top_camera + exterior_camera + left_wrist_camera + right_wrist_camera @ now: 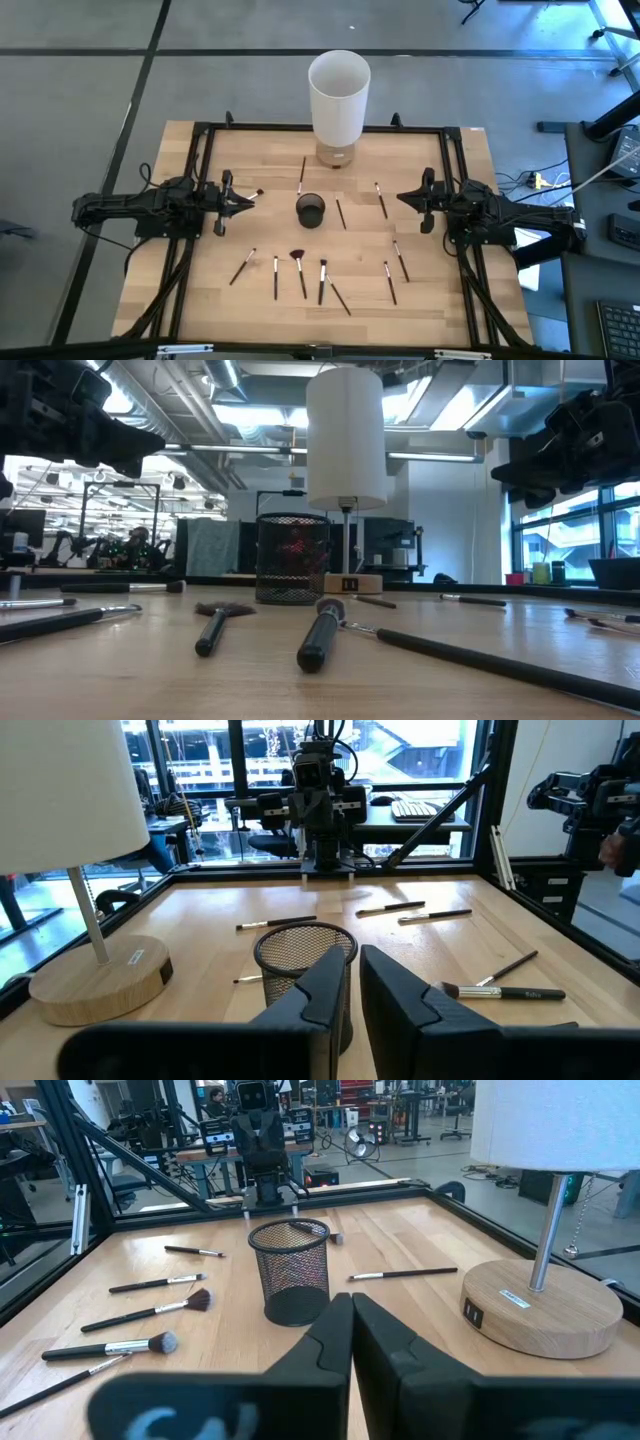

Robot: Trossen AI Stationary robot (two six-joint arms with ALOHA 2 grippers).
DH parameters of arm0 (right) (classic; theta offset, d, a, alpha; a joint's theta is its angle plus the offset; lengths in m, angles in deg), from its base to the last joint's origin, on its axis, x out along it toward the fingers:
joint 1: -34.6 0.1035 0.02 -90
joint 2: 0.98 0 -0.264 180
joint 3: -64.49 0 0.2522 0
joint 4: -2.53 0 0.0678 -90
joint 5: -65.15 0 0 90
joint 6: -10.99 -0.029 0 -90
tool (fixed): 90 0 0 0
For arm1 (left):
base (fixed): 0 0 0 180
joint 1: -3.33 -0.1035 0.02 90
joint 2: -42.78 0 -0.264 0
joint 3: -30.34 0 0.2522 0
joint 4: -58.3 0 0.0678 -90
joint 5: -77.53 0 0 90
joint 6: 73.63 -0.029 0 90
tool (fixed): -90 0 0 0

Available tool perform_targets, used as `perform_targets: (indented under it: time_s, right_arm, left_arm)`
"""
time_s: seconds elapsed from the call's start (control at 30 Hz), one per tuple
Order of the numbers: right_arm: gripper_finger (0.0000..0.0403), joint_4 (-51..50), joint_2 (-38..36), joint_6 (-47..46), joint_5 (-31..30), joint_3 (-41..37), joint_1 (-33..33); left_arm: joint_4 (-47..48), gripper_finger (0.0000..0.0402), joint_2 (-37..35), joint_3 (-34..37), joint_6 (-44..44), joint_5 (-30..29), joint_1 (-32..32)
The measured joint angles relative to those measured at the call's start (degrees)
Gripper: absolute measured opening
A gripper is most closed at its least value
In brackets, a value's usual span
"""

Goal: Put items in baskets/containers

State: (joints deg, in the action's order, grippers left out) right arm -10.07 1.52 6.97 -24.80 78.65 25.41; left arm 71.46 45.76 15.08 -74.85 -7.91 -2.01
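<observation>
Brushes [322, 281] lie scattered flat on the surface [200, 300] around the dark mesh cup [310, 210], which could be toppled if clipped by the empty, closed left hand [248, 203] or right hand [404, 198].

A small dark mesh cup [310, 210] stands upright at mid-table, while about a dozen thin dark-handled makeup brushes [299, 272] lie flat and scattered around it on the wood, most in a loose row nearer the front edge.

2 dark, angular arms [140, 212] with black cables
</observation>
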Motion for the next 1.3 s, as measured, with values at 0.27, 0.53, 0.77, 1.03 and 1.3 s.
perform_targets:
  time_s: [0.27, 0.53, 0.77, 1.03, 1.3]
  right_arm:
    - [0.0012, -0.01, 0.00, -0.01, 0.00, -0.01, -0.02]
    - [0.0012, 1.21, 0.00, -3.57, 0.04, -0.01, -0.01]
    - [0.0012, 6.26, 0.00, -9.75, -3.32, 0.03, 0.00]
    - [0.0012, 3.34, 5.65, -25.21, -12.00, 0.13, -0.03]
    - [0.0012, -4.26, 21.99, -34.27, -12.46, 10.27, -2.60]
  left_arm:
    - [-0.01, 0.0031, 0.00, 0.01, 0.01, -0.01, -0.01]
    - [-0.01, 0.0031, -0.01, 0.01, 0.02, 0.00, -0.01]
    - [0.00, 0.0031, -0.01, 0.00, 0.02, -0.01, -0.01]
    - [0.38, 0.0031, 0.00, 0.01, 0.02, 0.00, 0.00]
    - [0.40, 0.0031, 0.00, 0.01, 0.43, -1.15, -0.02]
